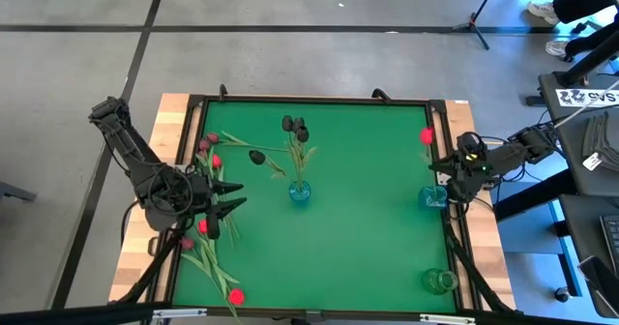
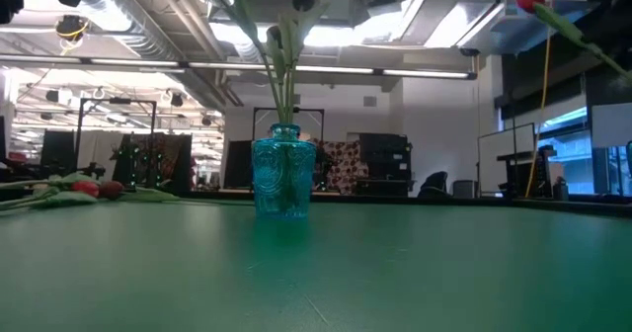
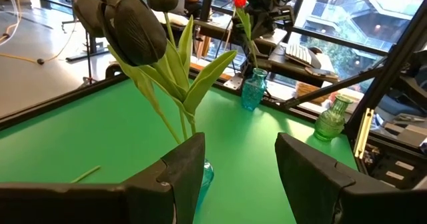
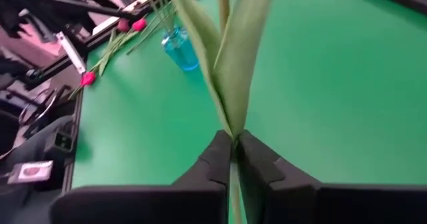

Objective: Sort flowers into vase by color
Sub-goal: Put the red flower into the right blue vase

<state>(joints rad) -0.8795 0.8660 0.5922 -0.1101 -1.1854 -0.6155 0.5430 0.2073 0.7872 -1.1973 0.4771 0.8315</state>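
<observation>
Green bench [image 1: 368,219]: fills the middle of the high view, wooden border at left and right.

Blue vase [image 1: 300,192]: centre of the high view, upright, holding black tulips [image 1: 295,126] whose heads lean toward the frame's top.

Second blue vase [image 1: 432,197]: right edge of the bench, directly under the right claw.

Green vase [image 1: 440,281]: lower right corner of the bench, standing apart from the rest.

Loose flowers [image 1: 208,243]: red and maroon-pink heads on long green stems, lying along the left side of the bench from upper left to lower left.

Right claw [image 4: 235,151]: at the right edge of the high view, fingers pinched tight on the stem of a red tulip [image 1: 427,134], leaves rising just past the fingertips, the head above the second blue vase.

Left claw [image 3: 240,177]: left side of the high view, over the loose flowers, fingers part open, gripping nothing.
</observation>
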